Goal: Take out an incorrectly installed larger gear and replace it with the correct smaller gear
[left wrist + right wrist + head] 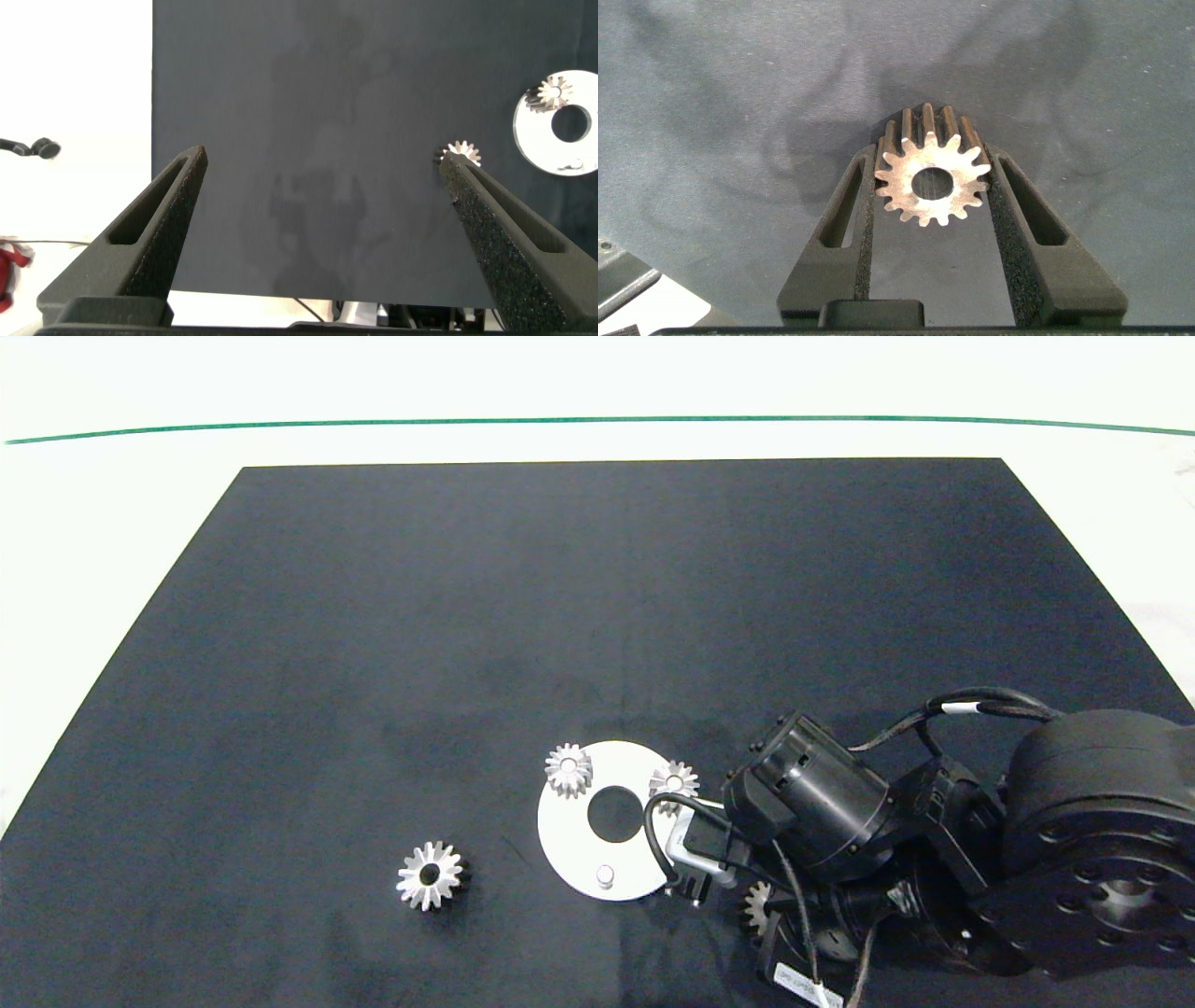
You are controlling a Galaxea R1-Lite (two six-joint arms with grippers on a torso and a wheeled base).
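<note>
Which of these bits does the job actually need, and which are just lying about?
Needed: larger gear, lying loose; smaller gear, in the right hand; round plate, one peg bare.
Lying about: two mounted small gears; black mat; left hand, open, idle.

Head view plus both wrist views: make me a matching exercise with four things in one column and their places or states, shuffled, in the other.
Things:
1. larger gear
2. smaller gear
3. bare peg
4. left gripper

Places or states:
A. between the fingers of the right gripper
B. open, holding nothing
C. lying loose on the dark mat, off the plate
D. standing on the silver plate with no gear on it

Pairs: 1-C, 2-A, 3-D, 4-B.
</note>
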